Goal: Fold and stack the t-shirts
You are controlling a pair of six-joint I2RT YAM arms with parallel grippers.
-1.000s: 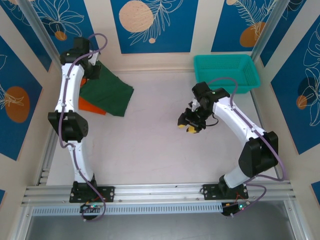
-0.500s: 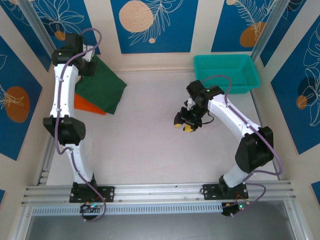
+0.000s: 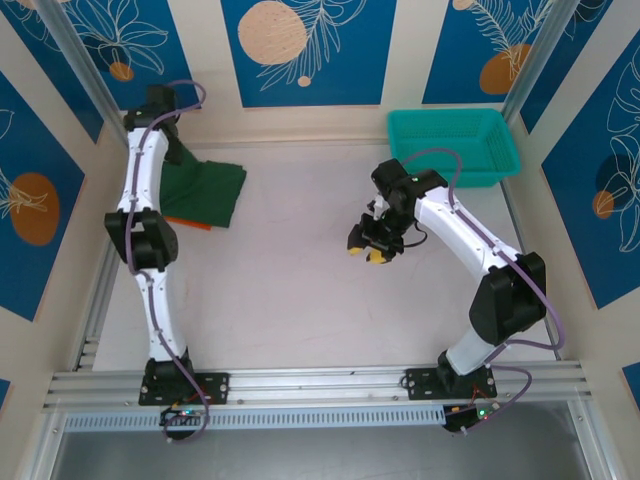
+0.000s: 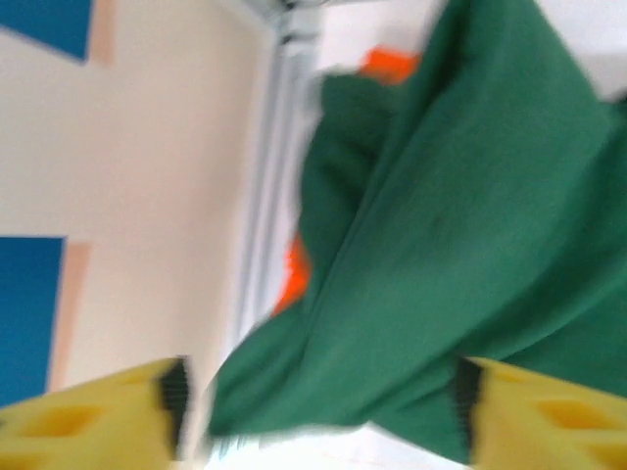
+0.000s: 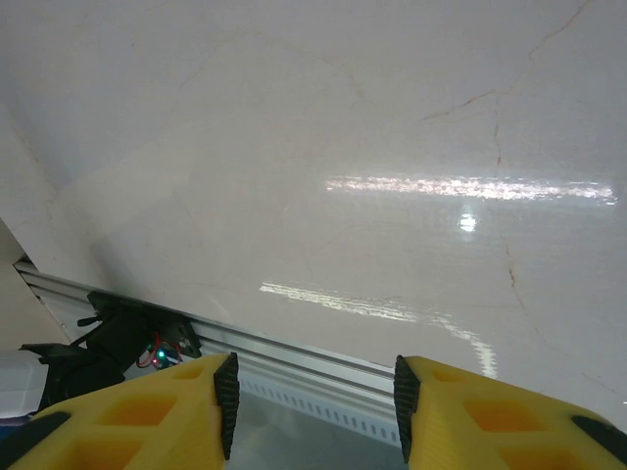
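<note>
The dark green t-shirt [image 3: 208, 188] lies folded at the table's back left, on top of the orange t-shirt [image 3: 190, 222], of which a thin edge peeks out. My left gripper [image 3: 176, 156] hovers at the green shirt's back left corner. In the left wrist view its yellow fingers [image 4: 88, 421] stand wide apart, open [image 4: 318, 401], with blurred green cloth [image 4: 460, 215] and a bit of orange [image 4: 387, 64] just beyond them. My right gripper [image 3: 368, 248] hangs open over the bare middle of the table, nothing between its pads [image 5: 315, 392].
A teal mesh basket [image 3: 452, 140] stands at the back right. The left wall and the aluminium side rail [image 4: 265, 196] run close beside the shirts. The table's front rail [image 5: 323, 377] appears in the right wrist view.
The green shirt, held up and slanted before, now lies flatter and squarer, covering more of the orange one. The left arm shifted at the back left corner. The right gripper drifted slightly left.
</note>
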